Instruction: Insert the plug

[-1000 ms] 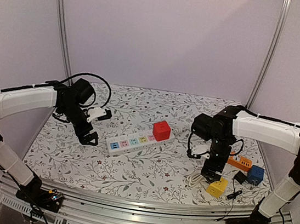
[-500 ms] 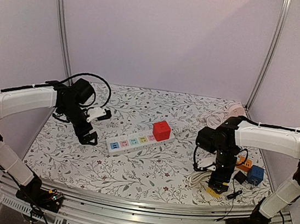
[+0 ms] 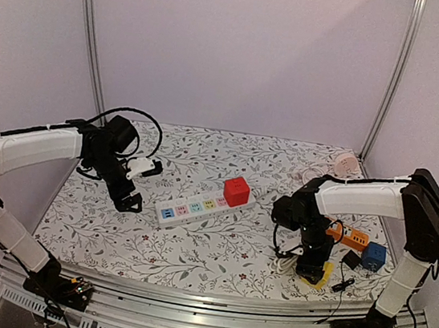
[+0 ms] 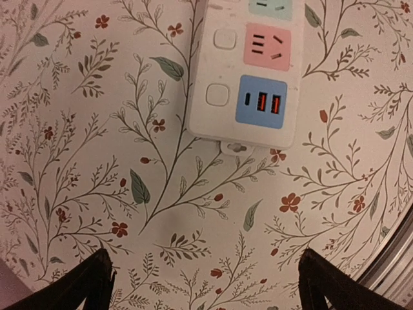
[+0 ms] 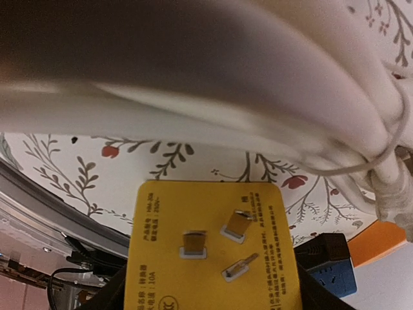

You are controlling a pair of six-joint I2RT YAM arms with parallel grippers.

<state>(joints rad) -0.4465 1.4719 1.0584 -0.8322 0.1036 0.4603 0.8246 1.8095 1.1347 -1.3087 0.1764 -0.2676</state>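
A white power strip [image 3: 196,205] with pastel sockets lies mid-table, with a red cube plug [image 3: 236,190] seated at its far end. Its near end shows in the left wrist view [image 4: 248,71]. My left gripper [image 3: 127,199] hovers just left of the strip, open and empty [image 4: 203,284]. A yellow cube plug [image 3: 321,274] lies at the front right with its three prongs up [image 5: 213,258]. My right gripper [image 3: 313,265] is down over it, open, with a finger on either side of the cube [image 5: 210,302].
A coiled white cable [image 3: 286,258] lies beside the yellow plug and fills the top of the right wrist view [image 5: 193,97]. An orange adapter [image 3: 351,237], a blue cube [image 3: 374,255] and a black adapter [image 3: 350,260] sit to the right. The table's front rail [image 3: 209,300] is close.
My right gripper has swung toward the front edge and come down around the yellow plug. The left arm has not moved.
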